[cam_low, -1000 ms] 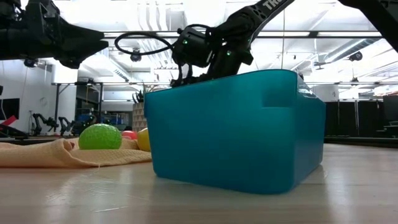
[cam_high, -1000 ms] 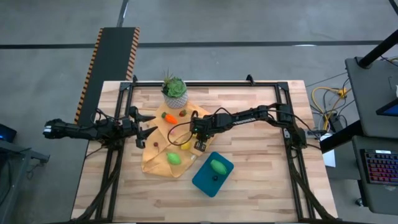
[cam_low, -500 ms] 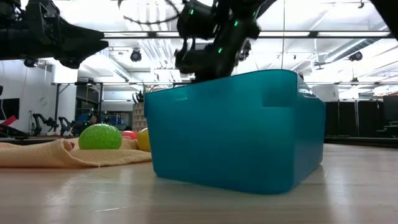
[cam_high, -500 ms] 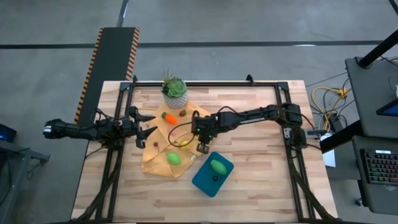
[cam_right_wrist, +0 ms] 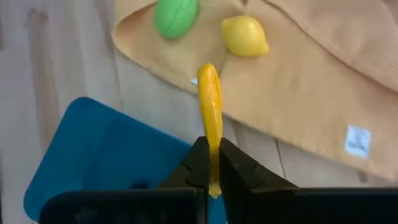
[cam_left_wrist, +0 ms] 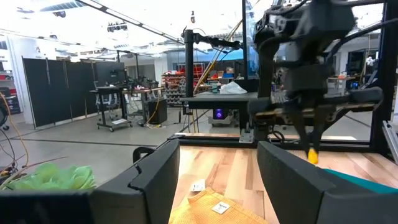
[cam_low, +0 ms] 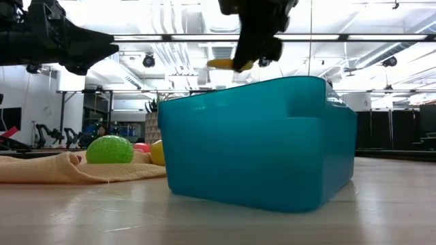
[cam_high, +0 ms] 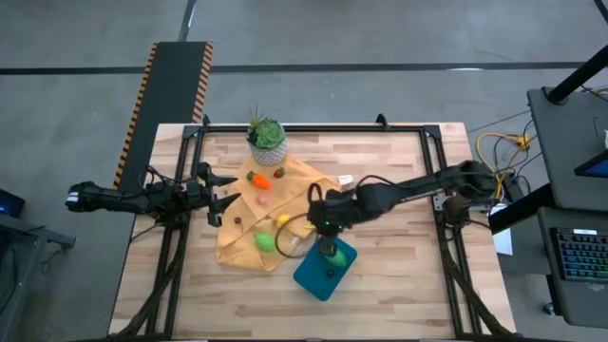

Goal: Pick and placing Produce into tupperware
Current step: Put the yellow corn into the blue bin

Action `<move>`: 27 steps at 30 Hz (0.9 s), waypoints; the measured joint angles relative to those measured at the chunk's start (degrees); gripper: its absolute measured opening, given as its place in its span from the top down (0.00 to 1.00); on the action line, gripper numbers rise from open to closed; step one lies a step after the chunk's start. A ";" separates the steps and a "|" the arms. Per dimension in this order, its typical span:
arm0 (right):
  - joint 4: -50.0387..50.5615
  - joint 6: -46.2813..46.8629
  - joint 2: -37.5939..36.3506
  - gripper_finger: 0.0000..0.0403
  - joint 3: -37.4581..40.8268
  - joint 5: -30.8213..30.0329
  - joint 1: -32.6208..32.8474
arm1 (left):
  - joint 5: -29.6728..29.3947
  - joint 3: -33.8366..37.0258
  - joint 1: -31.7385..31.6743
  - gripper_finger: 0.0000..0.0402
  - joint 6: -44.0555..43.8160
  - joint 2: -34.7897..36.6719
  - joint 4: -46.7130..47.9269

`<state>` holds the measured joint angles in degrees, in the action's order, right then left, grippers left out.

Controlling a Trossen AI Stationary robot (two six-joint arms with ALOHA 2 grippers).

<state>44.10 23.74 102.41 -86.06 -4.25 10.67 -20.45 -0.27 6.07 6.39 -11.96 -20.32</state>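
**Ana:** Hanging over the far edge of the blue tub (cam_high: pixel 325 265), the right gripper (cam_right_wrist: pixel 211 163) has its fingers pinched together on one end of a long yellow piece (cam_right_wrist: pixel 209 112), maybe a toy banana. Most of the piece sticks out past the fingertips, so the hold looks thin to me.

**Ben:** Agreed. Held by the tip like that, it could swivel or slip out. From the wrist camera, the free end reaches back toward the yellow cloth (cam_right_wrist: pixel 298 87), not over the tub. Letting go here could drop it on the rim, or outside on the wood.

**Ana:** The tub already holds a green piece (cam_high: pixel 332 254), with something small and dark beside it. A long piece landing across them might tip back over the low wall.

**Ben:** And the tub is light. A nudge on the rim from the arm coming down could push it across the table (cam_high: pixel 399 285).

**Ana:** What about the left gripper (cam_high: pixel 226 187)?

**Ben:** It waits at the cloth's left edge, fingers apart and holding nothing, well clear. On the cloth lie the lemon (cam_right_wrist: pixel 245 35), another green piece (cam_right_wrist: pixel 176 16) and the carrot (cam_high: pixel 257 178) near the potted plant (cam_high: pixel 267 139).
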 joint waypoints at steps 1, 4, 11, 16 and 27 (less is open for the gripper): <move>0.86 1.40 -0.31 0.97 0.00 -1.49 0.89 | 0.01 0.00 0.00 0.50 0.00 0.01 0.01; 3.71 5.70 -0.59 0.97 0.05 -4.81 3.39 | 0.01 0.00 0.01 0.50 0.00 0.10 -0.07; 5.89 16.69 -0.31 0.97 1.91 -8.58 7.84 | 0.02 0.00 0.01 0.50 -0.02 0.08 -0.03; 6.16 22.75 -0.26 0.97 3.39 -10.07 9.54 | 0.01 0.00 0.02 0.50 -0.02 0.07 -0.09; 4.18 32.48 -0.22 0.97 9.18 -10.74 10.60 | 0.02 0.00 0.02 0.50 -0.04 0.09 -0.17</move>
<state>48.28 56.22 102.19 -76.88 -14.99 21.27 -20.43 -0.27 6.09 6.35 -11.88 -20.49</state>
